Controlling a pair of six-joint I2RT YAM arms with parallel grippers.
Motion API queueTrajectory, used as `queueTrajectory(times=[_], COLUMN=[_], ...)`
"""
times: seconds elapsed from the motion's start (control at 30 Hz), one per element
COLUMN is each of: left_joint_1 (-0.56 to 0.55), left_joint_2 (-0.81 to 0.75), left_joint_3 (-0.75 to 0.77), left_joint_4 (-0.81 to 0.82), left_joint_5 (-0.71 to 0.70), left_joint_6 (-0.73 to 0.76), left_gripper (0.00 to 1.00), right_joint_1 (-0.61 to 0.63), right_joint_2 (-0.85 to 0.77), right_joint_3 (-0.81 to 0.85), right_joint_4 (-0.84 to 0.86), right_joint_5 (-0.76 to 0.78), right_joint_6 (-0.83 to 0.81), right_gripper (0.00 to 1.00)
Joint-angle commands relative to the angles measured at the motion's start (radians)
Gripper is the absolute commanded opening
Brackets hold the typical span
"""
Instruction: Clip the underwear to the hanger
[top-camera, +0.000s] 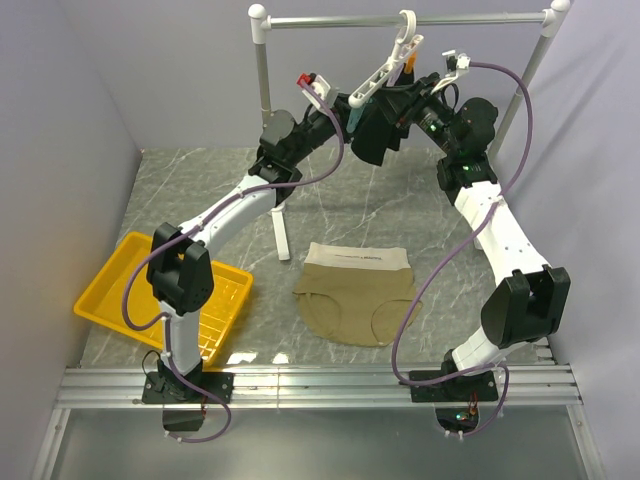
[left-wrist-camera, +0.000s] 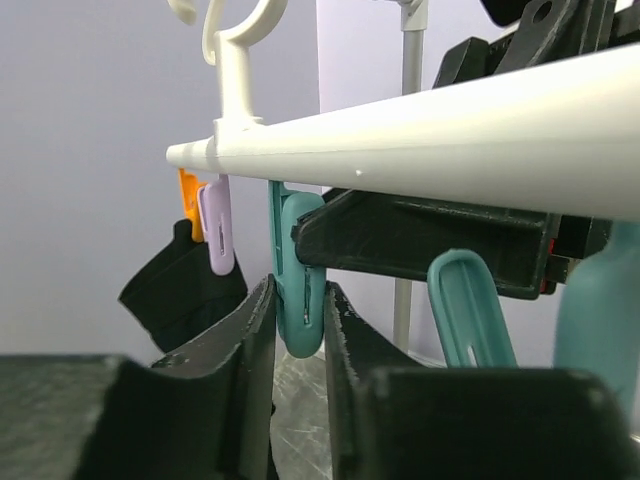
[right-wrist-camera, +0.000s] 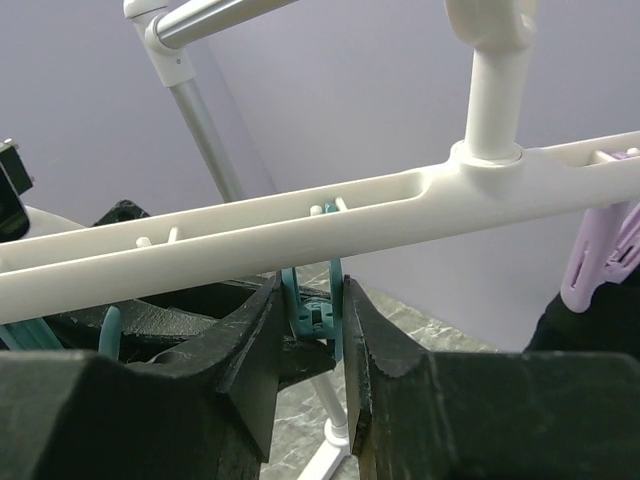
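Up at the hanger (top-camera: 385, 72) with both arms! Clamped narrowly onto the lower half of the teal clip (left-wrist-camera: 285, 215) with the left pincer (left-wrist-camera: 300, 295), pressing it from both sides. Squeezed just as narrowly with the right pincer (right-wrist-camera: 312, 295) onto a teal clip high up, just under the bar. Seemingly the same one, though hard to confirm. No cloth in either grip.

Out past that: a purple clip (left-wrist-camera: 218, 225) and an orange clip (left-wrist-camera: 188, 200) further along the bar, with a black garment (left-wrist-camera: 185, 285) dangling below. Further out, hooked over the rail (top-camera: 400, 20). And way down on the table (top-camera: 200, 190), well apart from all this, lying flat and untouched: the underwear (top-camera: 355, 295).

Plenty to go wrong from here. Could swing or twist the hanger on the rail by pushing unevenly from two sides. Could pop the clip off the bar by squeezing too hard. Could let it snap shut by releasing before bringing cloth up. Worth remembering: no spare pincer for fetching the underwear with both busy up here.
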Motion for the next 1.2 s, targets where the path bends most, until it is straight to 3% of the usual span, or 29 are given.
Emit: queueTrajectory(times=[0.0,0.03,0.1,0.17,0.27,0.63,0.7,0.83,0.9,0.93,1.03,1.17], left_joint_1=[-0.010,-0.010,-0.008,-0.008,-0.008,-0.010,-0.010,-0.008,-0.008,-0.008,0.000,0.021], left_joint_2=[-0.020,-0.022,-0.023,-0.026,-0.025,-0.026,-0.026,-0.026,-0.032,-0.035,-0.055,-0.109], left_joint_3=[0.015,0.012,0.009,0.006,0.006,-0.009,-0.011,-0.009,-0.015,-0.020,-0.044,-0.107], left_joint_4=[0.014,0.014,0.011,0.012,0.014,0.014,0.014,0.009,0.006,0.006,0.003,-0.017], left_joint_5=[0.028,0.029,0.032,0.038,0.044,0.067,0.069,0.075,0.074,0.074,0.081,0.097], left_joint_6=[0.009,0.009,0.011,0.006,0.002,-0.009,-0.006,-0.006,-0.006,-0.005,0.003,-0.014], left_gripper=[0.22,0.20,0.15,0.06,0.02,0.00,0.00,0.02,0.11,0.20,0.38,0.52], right_joint_1=[0.010,0.009,0.010,0.012,0.010,0.016,0.015,0.015,0.015,0.015,0.015,0.015], right_joint_2=[-0.028,-0.026,-0.024,-0.023,-0.018,0.000,0.005,0.012,0.012,0.012,0.008,0.005], right_joint_3=[0.027,0.030,0.036,0.040,0.045,0.051,0.056,0.065,0.068,0.067,0.062,0.065], right_joint_4=[0.022,0.024,0.024,0.024,0.030,0.062,0.064,0.055,0.050,0.045,0.042,0.035], right_joint_5=[0.022,0.025,0.032,0.045,0.052,0.097,0.101,0.112,0.106,0.106,0.103,0.106], right_joint_6=[0.016,0.019,0.017,0.016,0.017,0.048,0.053,0.045,0.043,0.042,0.037,0.028], right_gripper=[0.08,0.17,0.20,0.30,0.43,0.56,0.53,0.27,0.18,0.12,0.04,0.00])
